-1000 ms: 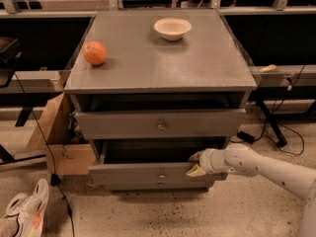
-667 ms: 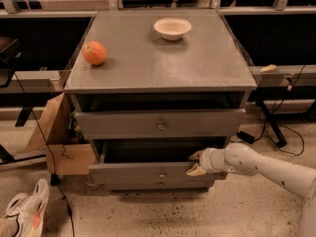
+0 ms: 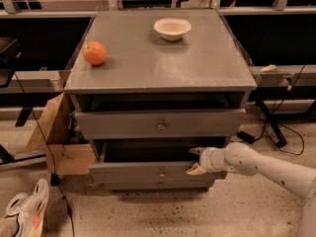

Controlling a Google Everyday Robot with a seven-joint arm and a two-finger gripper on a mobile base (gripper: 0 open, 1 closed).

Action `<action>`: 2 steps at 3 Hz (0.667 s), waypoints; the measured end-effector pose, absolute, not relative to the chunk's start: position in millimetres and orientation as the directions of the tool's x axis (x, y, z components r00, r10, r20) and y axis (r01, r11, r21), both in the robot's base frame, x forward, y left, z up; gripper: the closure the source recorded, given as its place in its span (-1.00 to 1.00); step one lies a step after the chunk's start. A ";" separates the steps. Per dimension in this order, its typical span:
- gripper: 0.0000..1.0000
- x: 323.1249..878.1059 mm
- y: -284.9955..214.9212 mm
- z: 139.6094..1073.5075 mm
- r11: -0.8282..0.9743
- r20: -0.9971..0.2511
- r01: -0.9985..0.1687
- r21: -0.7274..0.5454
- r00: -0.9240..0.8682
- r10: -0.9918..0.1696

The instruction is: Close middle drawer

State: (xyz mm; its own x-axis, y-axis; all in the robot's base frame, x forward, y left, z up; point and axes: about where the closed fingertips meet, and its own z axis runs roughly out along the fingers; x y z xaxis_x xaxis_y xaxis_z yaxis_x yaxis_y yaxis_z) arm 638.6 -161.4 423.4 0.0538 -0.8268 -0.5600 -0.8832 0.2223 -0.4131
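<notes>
The middle drawer [image 3: 133,172] of the grey cabinet is pulled out toward me. Its low front panel carries a small round knob [image 3: 161,173] at centre, and its dark inside shows above the panel. My gripper [image 3: 192,161] reaches in from the right on a white arm, at the right part of that panel's top edge. It is open. One pale fingertip [image 3: 194,151] lies over the drawer's opening and the other against the panel's face.
Above, the taller top drawer [image 3: 123,125] stands slightly out. The lowest drawer front [image 3: 159,184] sits just under the middle one. An orange [image 3: 94,53] and a white bowl [image 3: 172,28] rest on the cabinet top. A cardboard box [image 3: 57,142] and a shoe [image 3: 24,212] are at the left on the floor.
</notes>
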 end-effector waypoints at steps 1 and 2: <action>-1.00 649.1 -159.6 426.1 0.230 -0.564 -0.878 -0.420 0.053 -0.824; -1.00 659.9 -157.7 427.7 0.237 -0.568 -0.872 -0.427 0.055 -0.821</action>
